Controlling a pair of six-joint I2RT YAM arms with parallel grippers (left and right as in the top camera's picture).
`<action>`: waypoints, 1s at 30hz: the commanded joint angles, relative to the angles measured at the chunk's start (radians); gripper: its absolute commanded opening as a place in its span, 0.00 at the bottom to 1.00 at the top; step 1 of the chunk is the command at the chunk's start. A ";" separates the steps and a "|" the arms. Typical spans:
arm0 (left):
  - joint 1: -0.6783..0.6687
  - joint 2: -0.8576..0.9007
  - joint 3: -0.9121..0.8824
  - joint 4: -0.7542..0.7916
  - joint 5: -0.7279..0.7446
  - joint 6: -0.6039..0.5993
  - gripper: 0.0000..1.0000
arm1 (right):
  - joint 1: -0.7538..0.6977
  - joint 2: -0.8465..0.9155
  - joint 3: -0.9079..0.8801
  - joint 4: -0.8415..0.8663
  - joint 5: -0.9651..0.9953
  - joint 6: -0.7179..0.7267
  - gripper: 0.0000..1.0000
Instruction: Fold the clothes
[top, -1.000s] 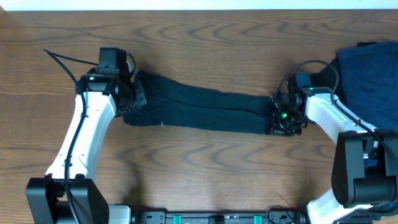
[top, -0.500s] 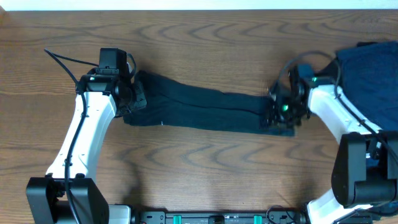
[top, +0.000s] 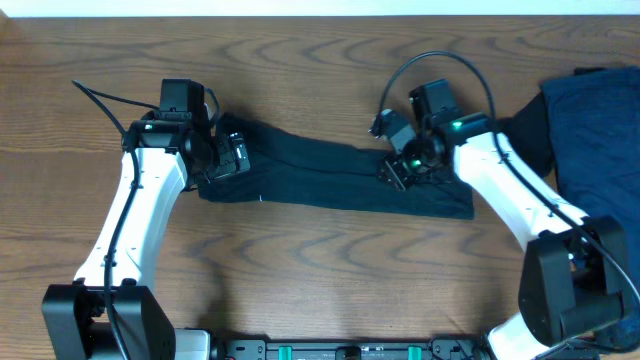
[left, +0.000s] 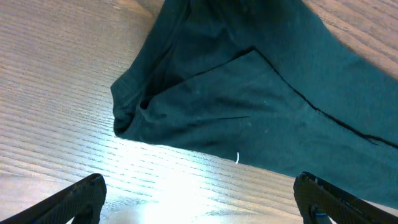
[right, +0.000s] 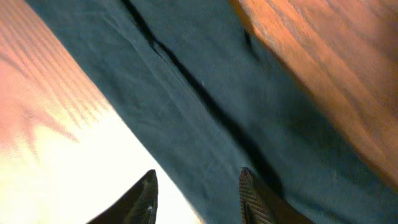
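The clothes in hand are a very dark T-shirt (top: 320, 172), folded into a long narrow strip across the middle of the table. My left gripper (top: 238, 160) hovers at its left end, jaws spread wide and empty. The left wrist view shows that bunched end of the shirt (left: 249, 93) lying just ahead of the left gripper (left: 199, 183), apart from both fingers. My right gripper (top: 392, 172) is over the strip right of its middle. In its wrist view the right gripper (right: 198, 180) stands partly open above the fabric (right: 205, 93), holding nothing.
A pile of navy-blue clothes (top: 600, 130) lies at the right edge of the wooden table (top: 300, 260), behind the right arm. The arm bases stand at the front edge. A cable loops above the right wrist.
Both grippers have opened and let go of the shirt's ends. The right gripper has moved left along the strip; its right end now lies flat. The left arm barely moved.
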 joint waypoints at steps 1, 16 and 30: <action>0.002 0.011 -0.010 -0.004 -0.008 -0.002 0.98 | 0.039 0.022 -0.015 0.059 0.074 -0.084 0.54; 0.002 0.011 -0.010 -0.004 -0.008 -0.002 0.98 | 0.058 0.132 -0.020 0.129 0.036 -0.247 0.49; 0.002 0.011 -0.009 -0.004 -0.008 -0.002 0.98 | 0.060 0.188 -0.021 0.188 0.036 -0.273 0.35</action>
